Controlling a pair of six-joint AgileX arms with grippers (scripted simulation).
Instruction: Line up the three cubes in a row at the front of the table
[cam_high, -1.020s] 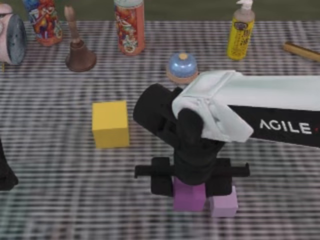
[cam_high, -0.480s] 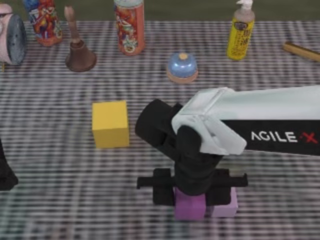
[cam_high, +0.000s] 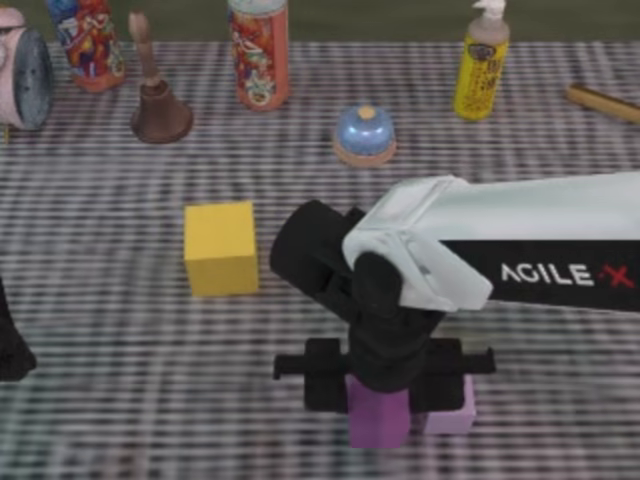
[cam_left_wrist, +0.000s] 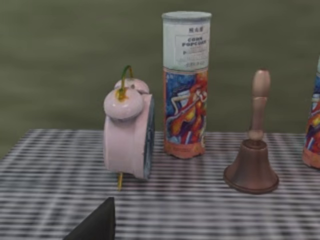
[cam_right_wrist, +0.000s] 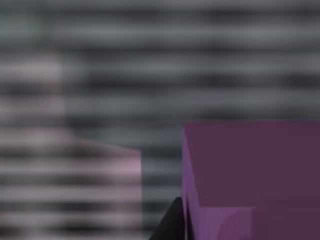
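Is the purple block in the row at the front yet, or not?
In: the magenta-purple cube sits at the table's front edge beside the pale lilac cube. The right gripper hangs over it.

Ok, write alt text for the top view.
The right arm's claw is down over the purple cube, with the lilac cube close beside it at the table's front. The yellow cube sits apart, further back left.

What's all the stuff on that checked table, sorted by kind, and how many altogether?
Cubes: 3, yellow, magenta-purple, pale lilac
Bells: 2, brown handbell, blue domed bell
Printed cans: 2
Alarm clock: 1
Yellow bottle: 1
Wooden stick: 1
Total: 10
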